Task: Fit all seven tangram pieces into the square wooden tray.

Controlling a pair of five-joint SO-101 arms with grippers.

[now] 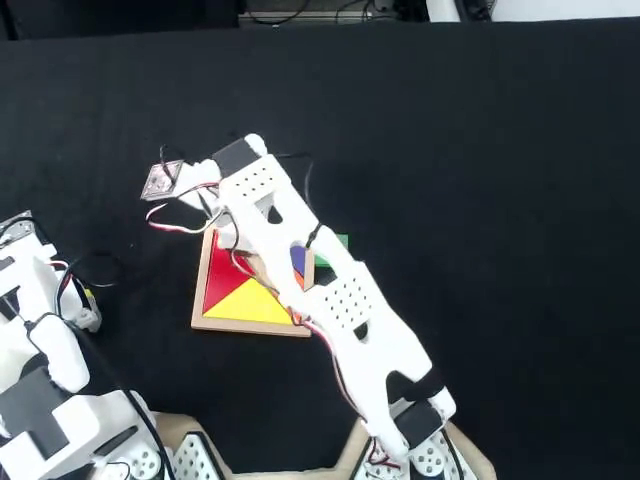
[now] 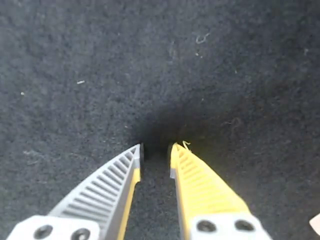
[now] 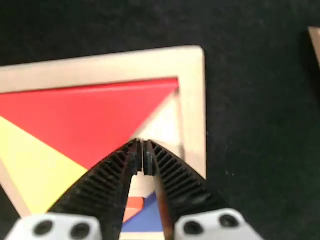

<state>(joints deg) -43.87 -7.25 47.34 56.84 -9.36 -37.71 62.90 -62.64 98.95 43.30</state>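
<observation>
The right gripper (image 3: 140, 149) is pressed together, the red triangle (image 3: 85, 112) beneath its jaws; the left gripper (image 2: 156, 150) is held slightly spread.

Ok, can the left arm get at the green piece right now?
Probably not. The green piece lies beyond the tray from the left gripper, and the right arm stretches over the tray, partly covering that piece.

The tray (image 1: 250, 327) sits on the desk (image 1: 500, 150), near and left of centre. In it, a triangle (image 1: 218, 272) lies along the left side and a second triangle (image 1: 250, 302) along the near side. A piece (image 1: 341, 242) lies just right of the tray. The right claw (image 3: 140, 150) hangs over the tray's far left part, the left claw (image 2: 156, 150) over bare desk.
</observation>
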